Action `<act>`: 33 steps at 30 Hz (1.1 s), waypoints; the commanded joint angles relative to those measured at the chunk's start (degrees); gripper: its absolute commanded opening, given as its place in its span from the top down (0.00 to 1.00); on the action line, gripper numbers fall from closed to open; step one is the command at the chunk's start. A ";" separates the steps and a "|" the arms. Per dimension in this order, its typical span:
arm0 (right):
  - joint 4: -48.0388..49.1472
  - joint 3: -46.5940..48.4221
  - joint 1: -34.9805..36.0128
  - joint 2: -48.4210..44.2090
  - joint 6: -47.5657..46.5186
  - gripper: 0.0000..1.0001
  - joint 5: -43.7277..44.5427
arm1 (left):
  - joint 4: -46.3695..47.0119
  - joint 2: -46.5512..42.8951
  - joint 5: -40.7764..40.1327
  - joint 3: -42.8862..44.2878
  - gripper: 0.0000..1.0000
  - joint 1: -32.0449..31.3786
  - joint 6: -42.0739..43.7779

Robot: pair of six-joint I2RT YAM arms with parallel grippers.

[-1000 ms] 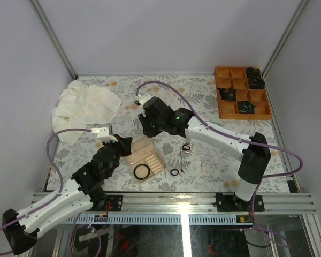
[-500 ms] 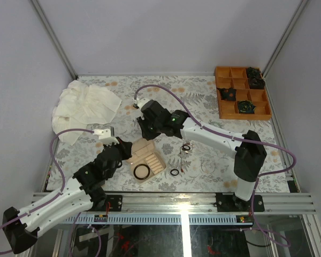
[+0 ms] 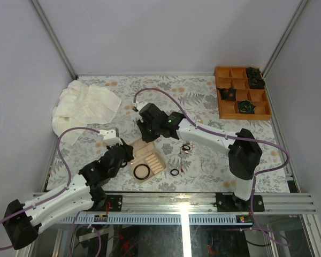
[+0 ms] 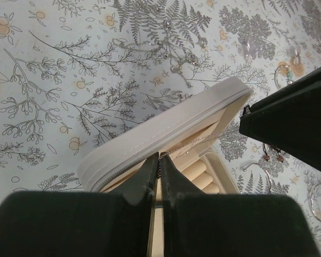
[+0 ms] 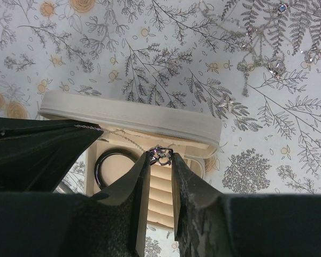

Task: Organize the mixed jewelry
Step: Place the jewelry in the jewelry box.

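A thin silver necklace is stretched between both grippers above the open beige jewelry box [image 3: 150,155]. My right gripper [image 5: 160,155] [image 3: 145,135] is shut on its small dark pendant [image 5: 161,154]. The chain [image 5: 123,136] runs left from there to my left gripper [image 4: 160,156] [image 3: 127,151], which is shut on the chain's other end [image 4: 195,141]. The box lid [image 5: 128,115] stands up behind the ridged ring rolls [image 5: 160,198]. A black bangle [image 5: 117,152] lies in the box's side compartment. Loose rings [image 3: 186,148] and a black ring [image 3: 174,172] lie on the table right of the box.
An orange compartment tray [image 3: 223,107] with dark rosettes sits at the back right. A crumpled white cloth [image 3: 85,107] lies at the back left. A silvery chain [image 5: 267,59] sprawls on the floral tablecloth beyond the box, and thin hoops [image 4: 283,72] lie to its right.
The left gripper has come down a little, closer to the box. The right gripper has come down a little over the box, its arm swinging in. Both grips are unchanged.
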 commanded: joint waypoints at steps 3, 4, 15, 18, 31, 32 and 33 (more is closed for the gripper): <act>1.93 2.52 -0.39 1.63 0.52 0.84 -0.52 | -1.39 0.73 -0.71 0.59 1.00 0.17 -2.02; 1.92 2.73 -0.45 1.85 0.64 0.84 -0.49 | -1.79 0.74 -0.73 0.70 1.00 0.22 -2.24; 1.37 5.47 -0.45 3.40 0.35 0.84 -0.77 | -5.16 0.23 -2.40 1.65 1.00 0.20 -4.32; 1.36 6.57 -0.43 3.76 0.34 0.84 -1.17 | -6.14 0.09 -2.81 1.93 1.00 0.17 -4.93; 2.66 7.33 -0.35 5.31 2.39 0.84 -3.08 | -8.12 -1.24 -4.20 2.57 1.00 0.19 -6.36; 2.80 7.42 -0.34 5.35 2.50 0.84 -3.21 | -8.12 -0.94 -4.36 2.68 1.00 0.19 -6.36; 2.94 7.47 -0.30 5.48 2.66 0.84 -3.34 | -8.12 -0.73 -4.64 2.68 1.00 0.19 -6.43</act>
